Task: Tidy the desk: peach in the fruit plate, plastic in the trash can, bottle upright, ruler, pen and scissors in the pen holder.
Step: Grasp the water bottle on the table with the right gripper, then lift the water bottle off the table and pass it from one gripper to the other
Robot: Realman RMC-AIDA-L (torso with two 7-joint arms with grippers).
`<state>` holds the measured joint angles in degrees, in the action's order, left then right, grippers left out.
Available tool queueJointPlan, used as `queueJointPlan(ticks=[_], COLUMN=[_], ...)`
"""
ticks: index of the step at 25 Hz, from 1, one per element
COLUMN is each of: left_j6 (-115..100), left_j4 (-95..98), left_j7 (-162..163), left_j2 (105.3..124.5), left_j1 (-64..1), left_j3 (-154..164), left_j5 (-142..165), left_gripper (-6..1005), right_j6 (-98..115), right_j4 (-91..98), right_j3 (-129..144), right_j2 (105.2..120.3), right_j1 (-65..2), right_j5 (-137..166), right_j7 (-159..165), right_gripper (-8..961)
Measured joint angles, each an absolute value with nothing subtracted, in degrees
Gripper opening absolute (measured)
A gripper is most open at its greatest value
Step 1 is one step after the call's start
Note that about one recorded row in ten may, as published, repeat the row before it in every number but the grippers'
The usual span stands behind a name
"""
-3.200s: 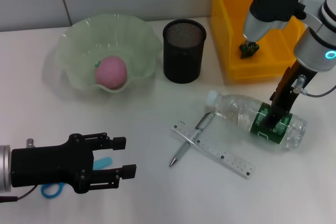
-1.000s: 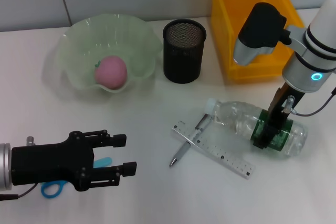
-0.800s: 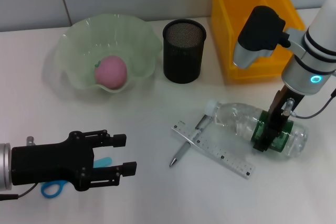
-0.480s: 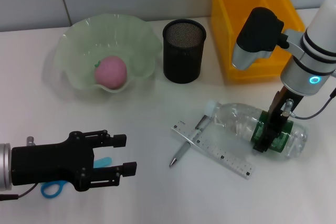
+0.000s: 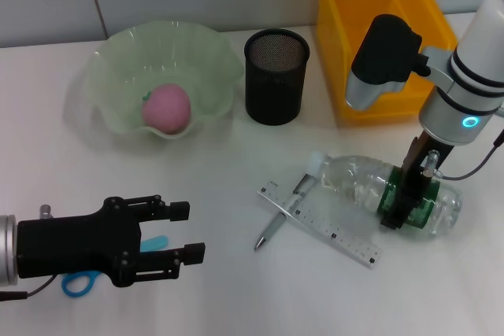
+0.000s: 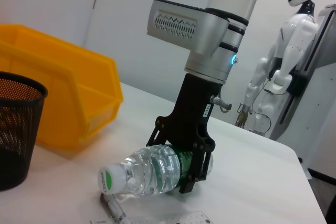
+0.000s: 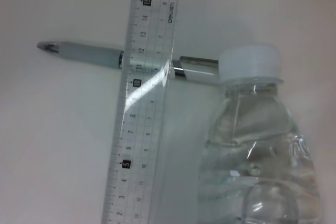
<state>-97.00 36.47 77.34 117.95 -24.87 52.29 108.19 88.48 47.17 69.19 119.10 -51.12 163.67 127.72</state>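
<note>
The clear bottle [image 5: 370,186] lies on its side right of centre, its white cap [image 7: 249,61] pointing at the ruler. My right gripper [image 5: 402,208] comes down on the bottle's green label and is shut on it; the left wrist view shows the right gripper [image 6: 181,163] straddling the bottle [image 6: 152,169]. The clear ruler [image 5: 323,223] lies across the silver pen [image 5: 282,219]. The pink peach [image 5: 165,108] sits in the green fruit plate [image 5: 110,60]. The blue scissors [image 5: 77,282] lie under my open left gripper [image 5: 189,232] at the front left. The black mesh pen holder [image 5: 276,76] holds nothing I can see. The plastic is hidden.
A yellow bin [image 5: 346,45] stands at the back right, partly behind my right arm. In the left wrist view the bin [image 6: 63,103] and pen holder [image 6: 16,129] stand left of the bottle. A white humanoid robot [image 6: 283,66] stands off the table.
My right arm has swung its wrist slightly, and the bottle in its grip has shifted a little toward the table's front. The left arm has not moved.
</note>
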Motion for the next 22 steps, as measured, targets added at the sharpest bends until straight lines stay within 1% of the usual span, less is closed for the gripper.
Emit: queueJointPlan(ticks=[13,22], left_j6=[-96.85,-96.76], left_j4=[36.48,36.47], left_j7=[77.34,77.39], left_j2=[117.95,117.95], left_j1=[-24.92,-25.09], left_j3=[52.29,51.03], left_j5=[108.00,107.49], left_gripper=[716,716], right_j6=[88.09,90.64], right_j4=[47.55,53.04], right_j3=[69.63,69.14], right_j2=[119.26,119.07], right_j1=[-51.26,-49.86], right_j5=[163.16,158.55], right_j7=[127.80,126.96], right_gripper=[782,783])
